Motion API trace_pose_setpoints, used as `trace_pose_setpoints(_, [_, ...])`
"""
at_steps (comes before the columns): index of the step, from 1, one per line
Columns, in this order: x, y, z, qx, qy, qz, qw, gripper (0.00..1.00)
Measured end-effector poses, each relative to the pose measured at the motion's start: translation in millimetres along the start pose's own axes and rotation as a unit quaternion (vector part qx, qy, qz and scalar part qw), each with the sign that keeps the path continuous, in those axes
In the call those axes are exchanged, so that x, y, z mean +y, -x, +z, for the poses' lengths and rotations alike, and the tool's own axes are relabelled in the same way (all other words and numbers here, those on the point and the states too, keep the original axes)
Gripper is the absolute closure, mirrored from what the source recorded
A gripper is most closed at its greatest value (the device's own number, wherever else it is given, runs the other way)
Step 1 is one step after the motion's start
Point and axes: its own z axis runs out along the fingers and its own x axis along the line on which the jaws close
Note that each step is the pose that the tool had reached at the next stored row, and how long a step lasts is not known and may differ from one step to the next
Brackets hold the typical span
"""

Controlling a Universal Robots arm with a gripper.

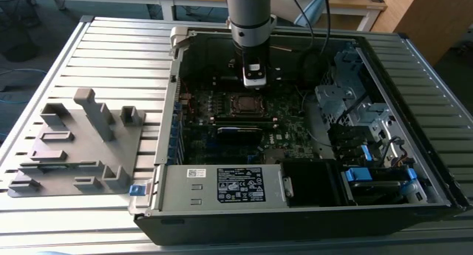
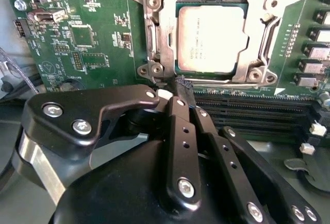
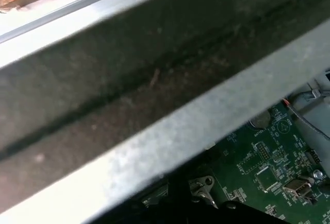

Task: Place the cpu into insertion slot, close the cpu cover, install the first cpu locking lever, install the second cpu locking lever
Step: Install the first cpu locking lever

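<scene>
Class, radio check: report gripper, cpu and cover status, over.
Gripper shut, empty, tips at the insertion slot rim. Cpu seated in slot, cpu cover down around it. Nothing obstructing.

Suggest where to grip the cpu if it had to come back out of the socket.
Likely straight down from above, pinching two opposite edges of the cpu. It lies flat in the insertion slot, with only its metal top exposed. The slot's silvery rim hugs all four sides, so no sideways approach looks open. Edge clearance seems tight.

Exterior view high above the open case [image 1: 414,50]; wrist views close, perhaps sharing motherboard [image 2: 93,38].
</scene>
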Motion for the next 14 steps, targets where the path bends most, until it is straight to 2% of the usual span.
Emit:
trace_pose_setpoints(6, [-0.2, -0.3, 0.5, -0.0011, 0.0007, 0.000, 1.00000, 0.89])
trace_pose_setpoints(7, [-0.3, -0.3, 0.4, -0.0006, 0.0015, 0.000, 1.00000, 0.89])
trace_pose_setpoints(10, [-0.2, -0.4, 0.5, 0.0036, 0.0088, 0.002, 0.99995, 0.89])
trace_pose_setpoints(11, [-0.1, -0.4, 0.6, 0.0042, 0.0100, 0.002, 0.99994, 0.89])
trace_pose_setpoints(14, [-0.2, -0.3, 0.4, 0.0045, 0.0102, 0.002, 0.99994, 0.89])
